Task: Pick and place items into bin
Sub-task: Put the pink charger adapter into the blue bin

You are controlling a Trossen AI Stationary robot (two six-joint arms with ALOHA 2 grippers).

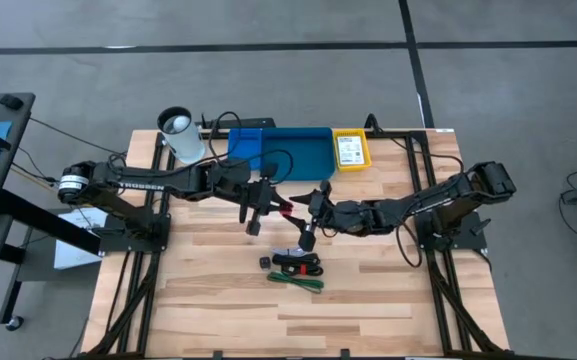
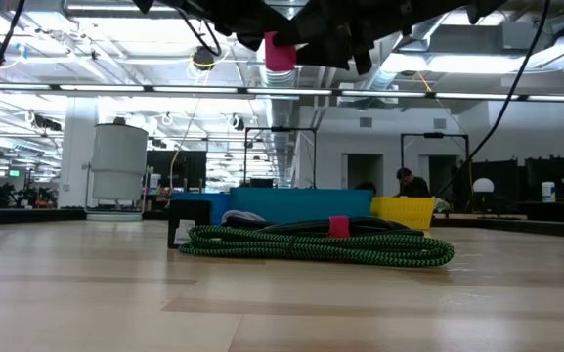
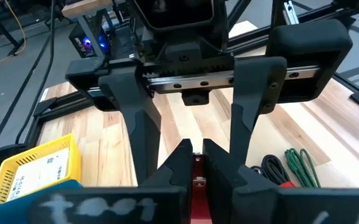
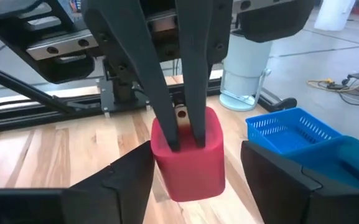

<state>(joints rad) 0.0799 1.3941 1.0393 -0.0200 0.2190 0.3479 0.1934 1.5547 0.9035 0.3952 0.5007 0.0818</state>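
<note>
Pale wooden bench (image 1: 368,300): green ties (image 2: 321,247) lying mid-surface, blue plastic bin (image 1: 293,150) at rear. Left gripper (image 4: 185,134) fingers clamped on pink-red cube (image 4: 191,165), held aloft; right gripper (image 3: 195,165) fingers apart alongside. Bright open workshop behind.

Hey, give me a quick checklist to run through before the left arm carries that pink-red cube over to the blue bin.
1. Left gripper shut on the pink-red cube: ok.
2. Right gripper open, with its fingers standing apart from the cube on both sides: ok.
3. Cube lifted off the table: ok, the low view shows it high above the wood.
4. Blue bin has free floor to drop into: ok.
5. White cup out of the way: ok, it stands beside the bin's far-left corner.
6. Grip secure enough for travel: cannot tell, the fingers pinch only the cube's top.
</note>
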